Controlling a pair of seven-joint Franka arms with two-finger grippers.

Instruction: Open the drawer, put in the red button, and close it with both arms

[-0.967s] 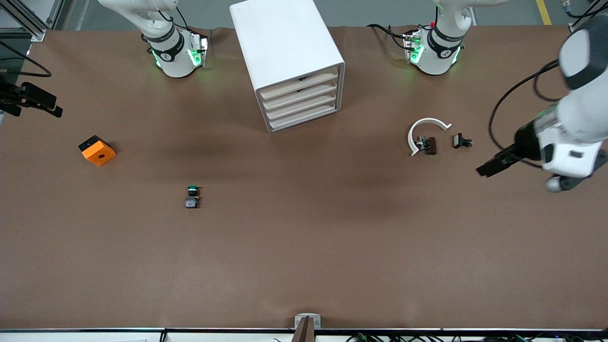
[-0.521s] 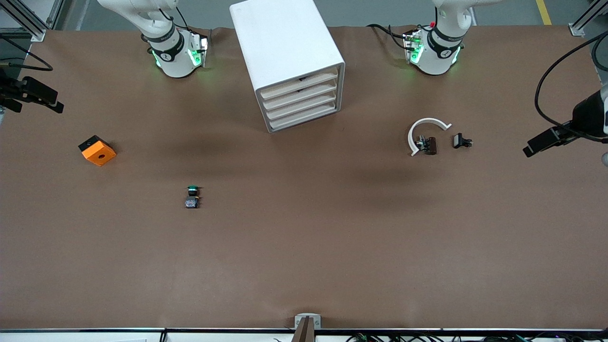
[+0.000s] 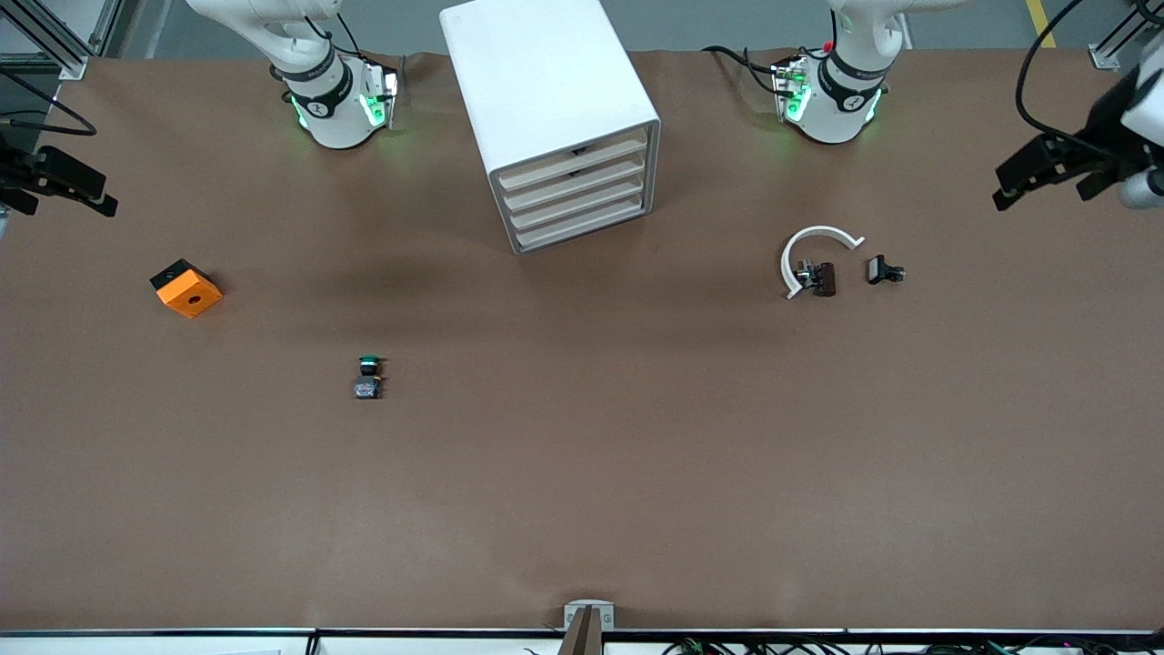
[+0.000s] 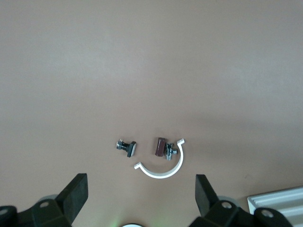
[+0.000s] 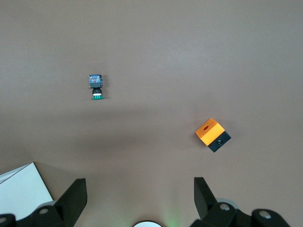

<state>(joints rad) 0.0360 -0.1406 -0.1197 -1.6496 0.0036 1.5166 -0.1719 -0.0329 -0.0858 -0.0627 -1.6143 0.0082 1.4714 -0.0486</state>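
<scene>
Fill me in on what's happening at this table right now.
Nothing is being handled. The left gripper hangs with jaws open over its end of the table; the right gripper is likewise open and empty at the other end. The white drawer cabinet stands shut between the bases. A green-capped button and an orange box lie toward the right arm's end, a white curved clip with two small parts toward the left's. No red cap shows.
</scene>
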